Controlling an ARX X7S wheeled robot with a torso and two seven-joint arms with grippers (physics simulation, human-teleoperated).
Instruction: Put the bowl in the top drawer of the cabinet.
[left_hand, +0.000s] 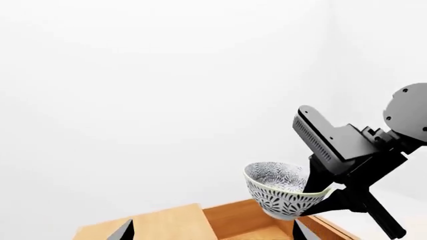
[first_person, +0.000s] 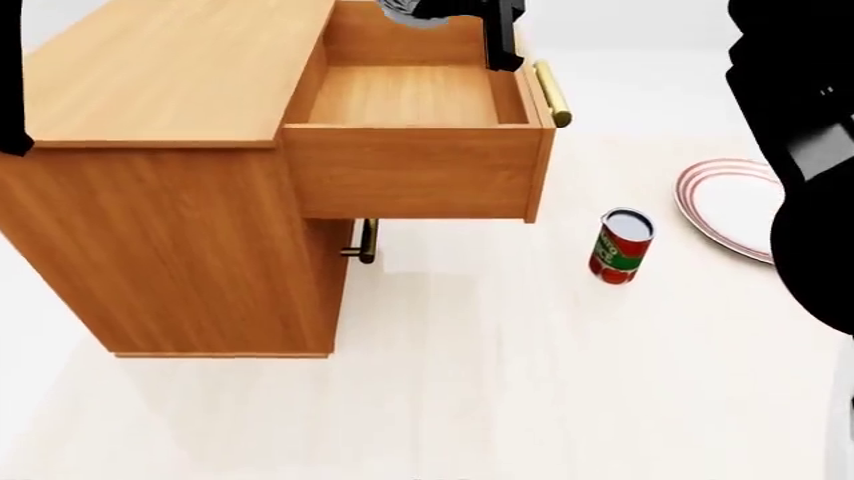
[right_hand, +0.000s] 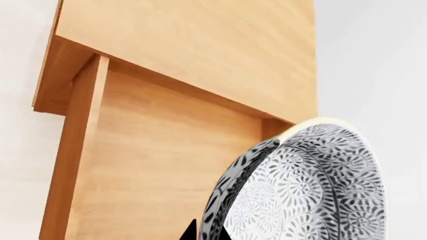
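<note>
The speckled grey-and-white bowl (left_hand: 277, 192) hangs tilted above the pulled-out top drawer (first_person: 414, 170) of the orange-brown cabinet (first_person: 174, 70). My right gripper (right_hand: 203, 231) is shut on the bowl's rim (right_hand: 313, 190), one finger inside and one outside. In the head view only the bowl's underside (first_person: 407, 10) and a black finger (first_person: 501, 40) show at the upper edge, over the drawer's far end. The drawer floor (right_hand: 167, 165) is bare. My left gripper (left_hand: 213, 232) is open with nothing between its fingers, hovering over the cabinet top (left_hand: 167, 222) beside the drawer.
A red-labelled can (first_person: 621, 245) stands on the pale floor right of the drawer. A white plate with red rings (first_person: 727, 205) lies further right, partly behind my right arm (first_person: 801, 150). The lower drawer's brass handle (first_person: 360, 240) shows under the open drawer.
</note>
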